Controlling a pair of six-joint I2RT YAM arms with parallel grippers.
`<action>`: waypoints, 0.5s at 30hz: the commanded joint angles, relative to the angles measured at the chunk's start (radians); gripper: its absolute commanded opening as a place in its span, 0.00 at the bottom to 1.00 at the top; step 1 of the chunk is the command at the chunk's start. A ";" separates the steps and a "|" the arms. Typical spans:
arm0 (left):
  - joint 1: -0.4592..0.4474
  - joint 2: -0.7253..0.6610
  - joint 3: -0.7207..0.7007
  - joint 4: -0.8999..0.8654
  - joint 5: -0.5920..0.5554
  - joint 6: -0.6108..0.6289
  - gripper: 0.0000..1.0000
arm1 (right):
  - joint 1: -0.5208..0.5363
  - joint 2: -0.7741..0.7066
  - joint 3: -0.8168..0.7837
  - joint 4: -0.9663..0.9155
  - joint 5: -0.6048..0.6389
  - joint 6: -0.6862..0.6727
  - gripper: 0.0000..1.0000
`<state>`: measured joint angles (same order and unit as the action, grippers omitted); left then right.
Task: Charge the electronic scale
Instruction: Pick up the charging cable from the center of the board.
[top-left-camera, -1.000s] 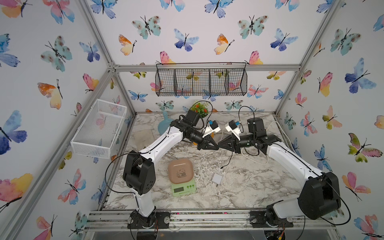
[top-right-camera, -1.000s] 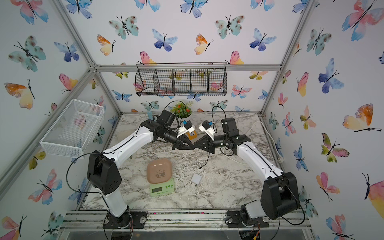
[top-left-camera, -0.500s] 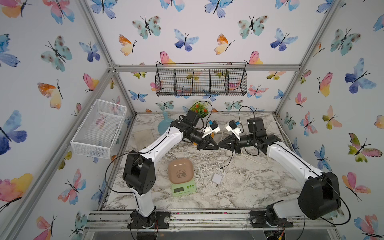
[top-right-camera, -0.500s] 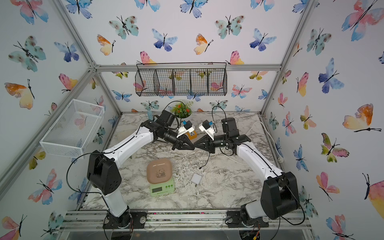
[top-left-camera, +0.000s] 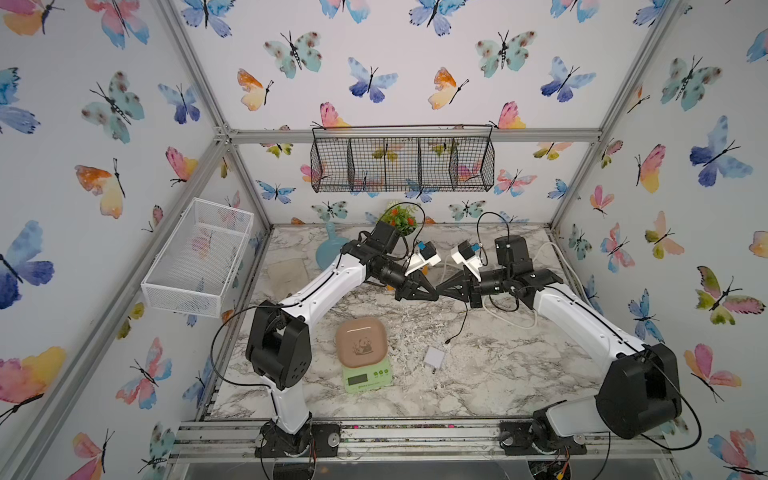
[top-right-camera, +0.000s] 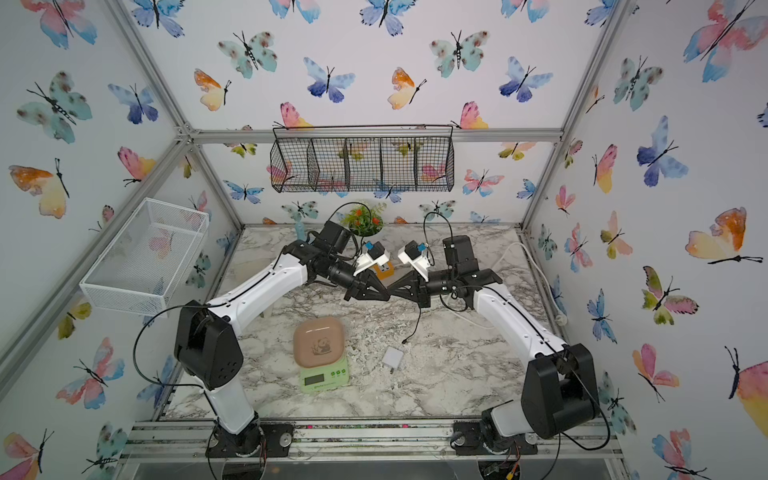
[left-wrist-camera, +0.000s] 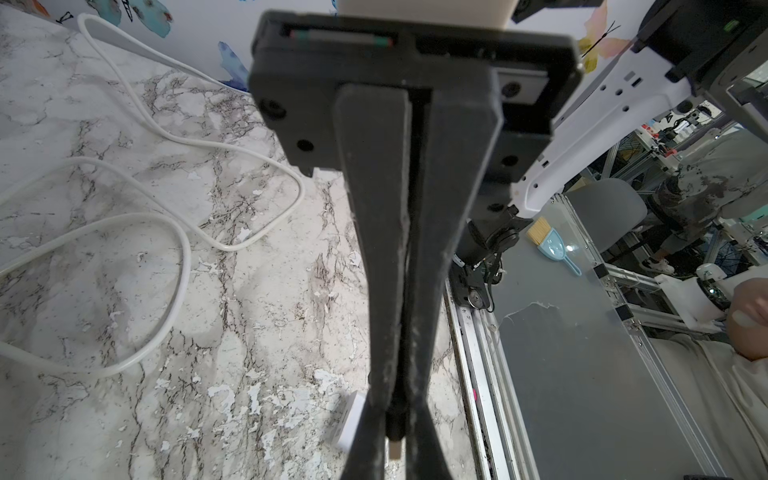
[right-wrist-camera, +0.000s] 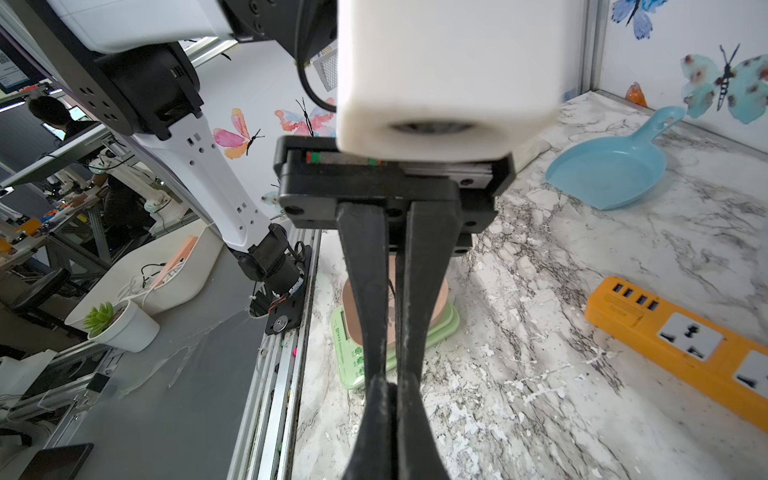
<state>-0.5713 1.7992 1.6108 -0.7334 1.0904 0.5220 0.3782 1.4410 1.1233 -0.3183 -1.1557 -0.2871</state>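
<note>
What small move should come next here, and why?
Probably the left gripper should draw back off the plug. The right gripper is shut on the plug, with the cable hanging below it, so it can carry it alone. The charger lies loose beside the scale, and a free gripper is needed to fetch it.

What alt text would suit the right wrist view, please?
The left gripper points at the camera, meeting the right gripper tip to tip around a dark plug; the electronic scale and an orange power strip lie on the marble table.
</note>
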 joint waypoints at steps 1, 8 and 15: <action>0.005 -0.029 -0.002 0.067 0.002 -0.039 0.38 | 0.014 -0.003 0.014 -0.020 -0.012 -0.001 0.02; 0.007 -0.239 -0.328 0.623 -0.261 -0.433 0.90 | -0.042 -0.088 -0.088 0.228 0.233 0.247 0.02; -0.111 -0.365 -0.633 0.838 -0.652 -0.587 0.93 | -0.221 -0.134 -0.213 0.439 0.218 0.512 0.02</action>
<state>-0.6144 1.4551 1.0428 -0.0345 0.6662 0.0338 0.1673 1.3228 0.9302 0.0162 -0.9577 0.0948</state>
